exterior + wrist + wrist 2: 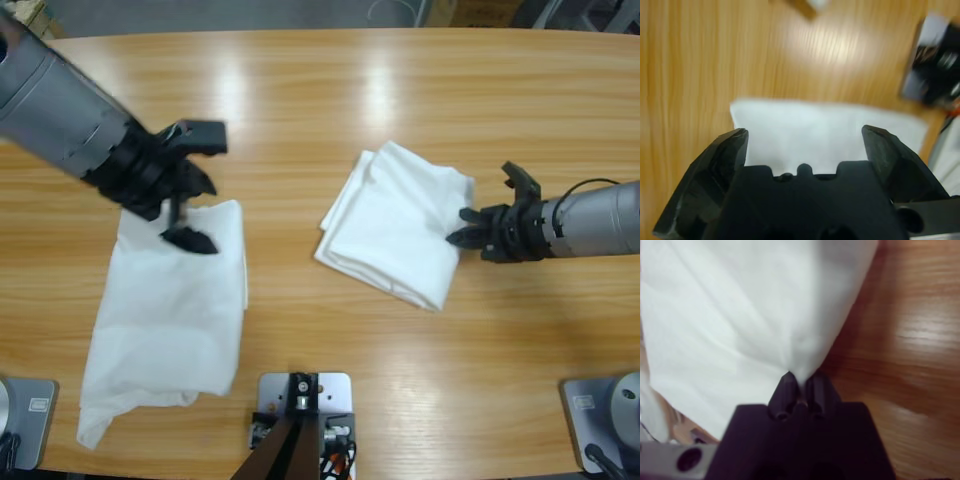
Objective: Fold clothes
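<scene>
Two shirts on my table (330, 90), one arm on each

My left gripper (190, 190) hangs jaws wide apart, holding nothing, over the top edge of the left shirt (165, 320), which lies flat at front left; that arm slants in from the upper left corner. My right gripper (462, 226) is pinched tight on the right edge of the folded shirt (395, 225) at centre right, arm reaching in level from the right

Robot lab or test workspace, long wooden table (330, 90), camera rig mounts, grey floor beyond
</scene>
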`<state>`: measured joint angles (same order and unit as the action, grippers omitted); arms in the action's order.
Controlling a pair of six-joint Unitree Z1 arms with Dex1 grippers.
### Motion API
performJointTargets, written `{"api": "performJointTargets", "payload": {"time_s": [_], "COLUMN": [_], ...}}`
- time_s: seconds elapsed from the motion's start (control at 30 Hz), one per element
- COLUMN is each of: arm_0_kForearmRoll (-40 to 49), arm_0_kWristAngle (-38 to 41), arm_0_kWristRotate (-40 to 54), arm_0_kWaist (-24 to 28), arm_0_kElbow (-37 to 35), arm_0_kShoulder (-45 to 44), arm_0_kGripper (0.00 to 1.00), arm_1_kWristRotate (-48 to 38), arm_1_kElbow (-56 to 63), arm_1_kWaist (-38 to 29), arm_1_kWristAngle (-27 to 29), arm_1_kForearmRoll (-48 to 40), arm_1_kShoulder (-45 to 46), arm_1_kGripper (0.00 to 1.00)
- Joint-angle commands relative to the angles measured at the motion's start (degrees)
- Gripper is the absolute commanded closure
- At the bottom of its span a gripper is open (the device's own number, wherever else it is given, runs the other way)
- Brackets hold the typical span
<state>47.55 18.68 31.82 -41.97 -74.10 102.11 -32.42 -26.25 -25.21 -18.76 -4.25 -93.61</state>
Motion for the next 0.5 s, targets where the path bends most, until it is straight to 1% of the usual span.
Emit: {"api": "performJointTargets", "payload": {"time_s": [0.03, 0.07, 0.13, 0.17, 0.23, 0.33, 0.43, 0.47, 0.5], "arm_0_kForearmRoll": [-1.55, -2.01, -4.72, -7.35, -13.65, -19.16, -25.05, -25.93, -26.04], "arm_0_kWristAngle": [8.52, 10.94, 17.80, 18.96, 20.07, 21.51, 21.72, 21.70, 21.59], "arm_0_kWristRotate": [-29.20, -33.86, -41.91, -45.19, -52.49, -59.69, -65.92, -66.60, -67.13], "arm_0_kWaist": [-1.27, -1.27, -1.18, -1.18, -1.30, -1.44, -1.67, -1.74, -1.80], "arm_0_kElbow": [-9.89, -11.37, -13.86, -14.04, -13.71, -12.37, -7.34, -6.48, -6.31], "arm_0_kShoulder": [16.34, 17.88, 21.06, 22.14, 24.11, 26.44, 27.23, 27.34, 27.27], "arm_0_kGripper": [0.132, 0.104, 0.096, 0.096, 0.096, 0.096, 0.102, 0.160, 0.179], "arm_1_kWristRotate": [3.51, 3.58, 3.80, 3.91, 4.03, 4.03, 4.03, 4.05, 4.10], "arm_1_kElbow": [-0.19, -0.47, -1.36, -1.87, -3.02, -4.44, -4.95, -4.90, -4.86], "arm_1_kWaist": [-0.38, -0.38, -0.42, -0.44, -0.45, -0.84, -1.16, -1.16, -1.16], "arm_1_kWristAngle": [1.27, 1.29, 1.43, 1.45, 1.47, 1.71, 1.80, 1.80, 1.80], "arm_1_kForearmRoll": [6.78, 7.75, 9.84, 10.65, 12.02, 13.56, 14.18, 14.20, 14.39], "arm_1_kShoulder": [1.06, 1.71, 2.99, 3.31, 3.52, 3.61, 3.32, 3.15, 3.10], "arm_1_kGripper": [1.000, 1.000, 1.000, 1.000, 1.000, 1.000, 1.000, 1.000, 1.000]}}
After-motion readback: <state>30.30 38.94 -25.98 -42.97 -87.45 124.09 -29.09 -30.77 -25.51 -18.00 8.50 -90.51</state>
